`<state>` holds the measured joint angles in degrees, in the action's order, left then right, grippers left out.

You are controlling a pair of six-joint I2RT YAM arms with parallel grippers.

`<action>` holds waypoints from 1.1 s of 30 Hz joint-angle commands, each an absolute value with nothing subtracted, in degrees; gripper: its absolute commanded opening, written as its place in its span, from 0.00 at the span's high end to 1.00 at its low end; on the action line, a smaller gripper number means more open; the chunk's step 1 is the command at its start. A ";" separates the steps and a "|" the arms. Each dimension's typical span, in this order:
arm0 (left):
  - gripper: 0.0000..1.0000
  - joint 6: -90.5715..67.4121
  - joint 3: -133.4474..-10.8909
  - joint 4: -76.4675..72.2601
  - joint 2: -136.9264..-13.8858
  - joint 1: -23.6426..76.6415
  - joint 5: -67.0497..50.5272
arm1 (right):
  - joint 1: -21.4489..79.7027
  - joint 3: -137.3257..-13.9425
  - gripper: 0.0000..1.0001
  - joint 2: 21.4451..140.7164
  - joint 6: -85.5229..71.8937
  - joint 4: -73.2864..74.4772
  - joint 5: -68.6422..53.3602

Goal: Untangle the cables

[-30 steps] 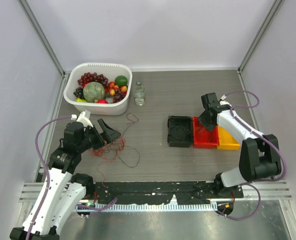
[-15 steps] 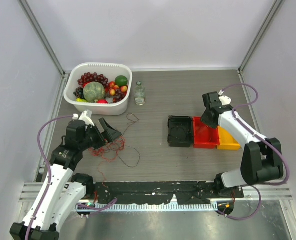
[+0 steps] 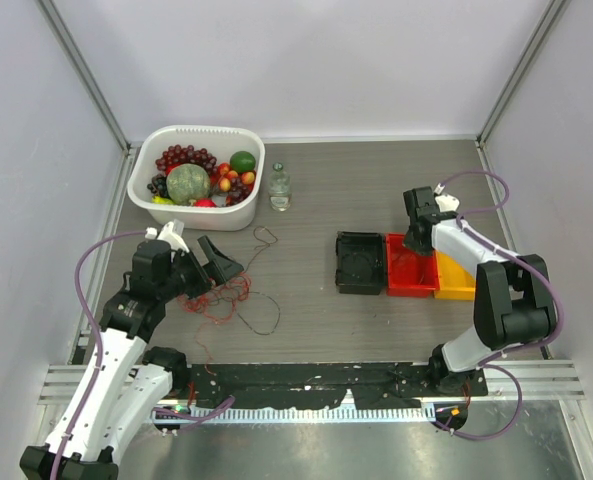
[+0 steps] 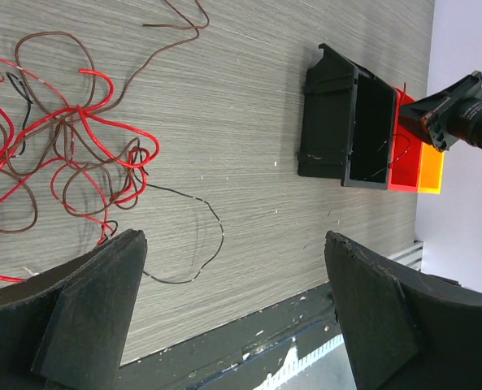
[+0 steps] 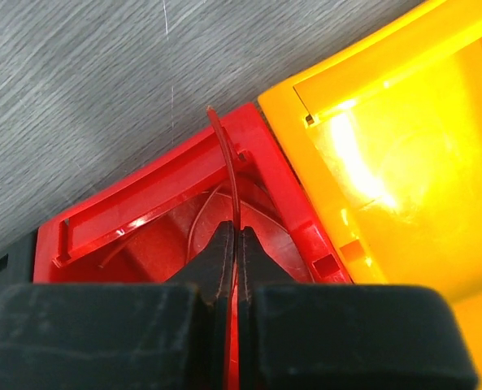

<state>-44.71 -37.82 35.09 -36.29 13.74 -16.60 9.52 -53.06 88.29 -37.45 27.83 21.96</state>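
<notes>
On your table (image 3: 376, 190), the fruit tub (image 3: 141, 180) sits far left. The black bin (image 3: 359, 262), red bin (image 5: 143, 219) and yellow bin (image 5: 387, 162) line up at right. Your left gripper (image 4: 234, 244) gapes wide, holding nothing, beside the cables (image 4: 70, 154), a red-and-brown clump. Your right gripper (image 5: 234, 236) pinches one red wire (image 5: 228, 162) over the red bin.

The cables (image 3: 231, 297) lie tangled just beside the left gripper (image 3: 206, 275), whose jaws stand apart. The right gripper (image 3: 416, 242) hangs over the red bin (image 3: 406, 279), between the black bin (image 3: 360, 262) and the yellow bin (image 3: 459, 288).
</notes>
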 commanded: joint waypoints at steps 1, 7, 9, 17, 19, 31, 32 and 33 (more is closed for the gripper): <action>0.05 -44.30 -38.85 32.52 -36.65 13.45 -17.84 | 9.32 -52.82 0.99 86.67 -37.18 26.19 25.13; 0.05 -44.47 -38.15 31.56 -37.00 13.45 -18.02 | 9.40 -50.89 0.99 81.05 -41.03 30.05 17.07; 0.05 -44.65 -37.62 30.68 -37.26 13.45 -18.28 | 9.40 -50.36 0.99 80.68 -44.45 32.25 15.22; 0.05 -44.91 -37.53 30.14 -37.79 13.45 -19.07 | 9.32 -49.75 0.99 82.26 -56.60 38.58 15.19; 0.05 -44.65 -37.79 30.93 -37.36 13.45 -18.63 | 9.23 -49.48 0.99 82.79 -57.83 38.41 17.05; 0.05 -44.64 -37.71 34.10 -36.04 13.45 -15.74 | 9.23 -49.58 0.57 79.57 -47.12 31.38 13.63; 0.05 -45.00 -37.71 34.10 -36.12 13.45 -15.12 | 9.32 -49.14 0.54 78.32 -45.72 31.38 13.62; 0.05 -45.26 -37.71 34.19 -36.04 13.45 -14.51 | 9.40 -49.04 0.52 75.70 -44.92 31.64 13.62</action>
